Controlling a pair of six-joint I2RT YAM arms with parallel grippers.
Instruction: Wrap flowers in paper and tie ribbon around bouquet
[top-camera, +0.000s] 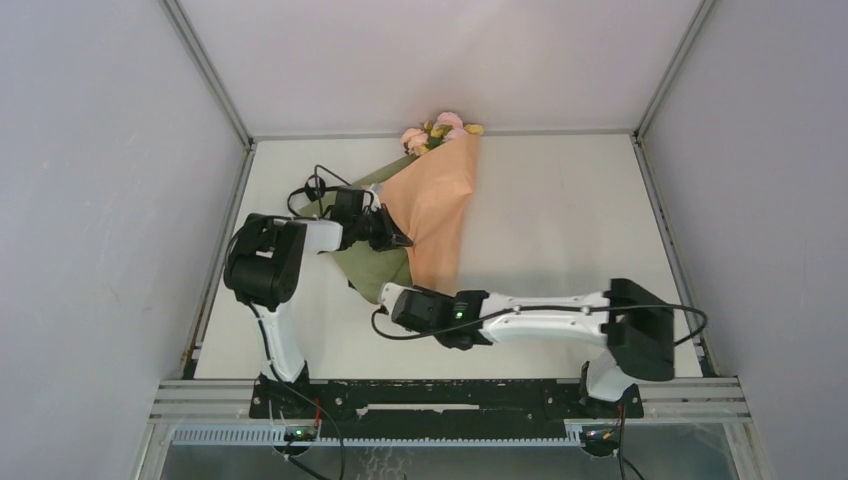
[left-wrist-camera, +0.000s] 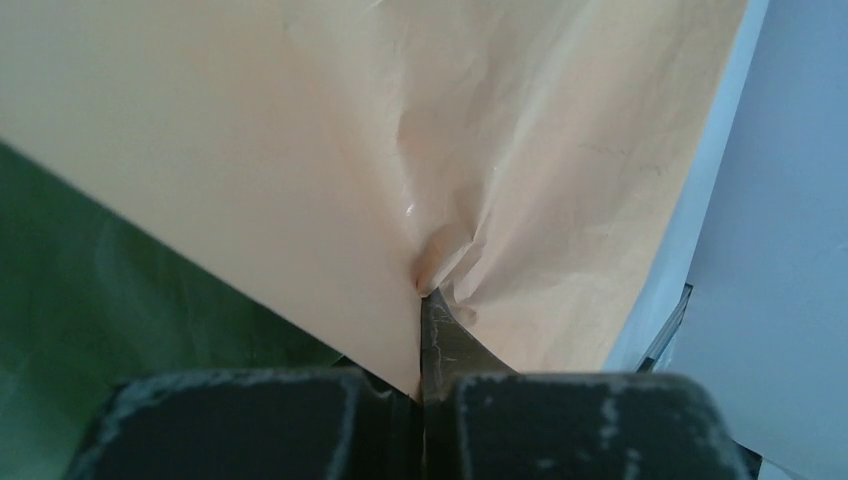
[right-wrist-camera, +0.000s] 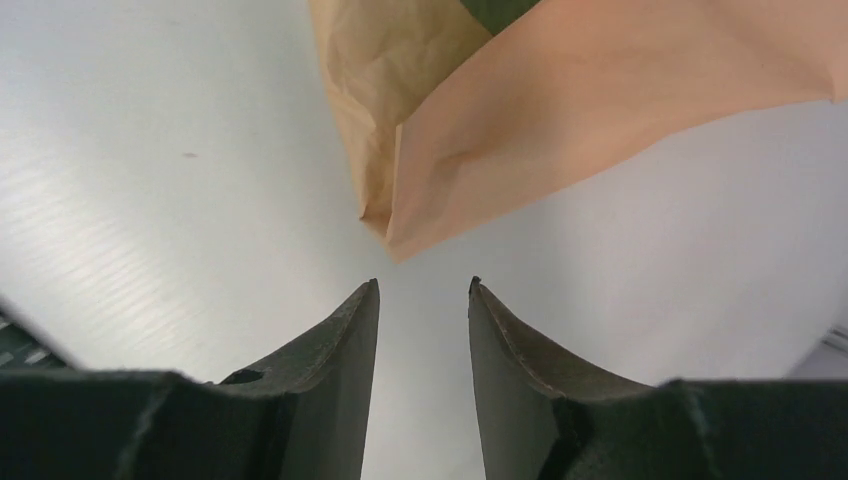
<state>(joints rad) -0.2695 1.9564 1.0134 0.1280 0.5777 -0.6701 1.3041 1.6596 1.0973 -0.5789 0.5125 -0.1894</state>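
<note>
Already done: the paper (top-camera: 435, 200) was folded round the flowers (top-camera: 440, 130) into a tapered peach cone, but I judged the wrapping only partly done.
Where it lay: the bouquet (top-camera: 445, 160) rested flat on the worktop (top-camera: 560, 220), its wide end toward 12 o'clock by the far edge and its narrow tip toward 6 o'clock.
Loose part: an olive-green flap (top-camera: 368, 268) of the same sheet stuck out at 8 o'clock of the cone, not tucked in.
Left pincer: my left pincer (top-camera: 400, 240) reached in from 9 o'clock and was clamped tight on the peach face at the cone's edge. My wrist view showed creases running into the closed fingertips.
Right pincer: my right pincer (right-wrist-camera: 424, 285) stood parted and held nothing. The cone's tip lay just beyond my fingertips at 12 o'clock, apart from them.
Holder and contents: the cone was the only holder in view. Pink and yellow blooms poked out of its wide mouth, and the stems were hidden inside, so I could not tell how they lay.
Ribbon: I could find none in any view, only the black cables (top-camera: 312, 188) near my left arm.
Left to do: by my judgement the tying had not begun. The flap needed settling, and the cone needed holding shut while a ribbon went round its narrow part.
</note>
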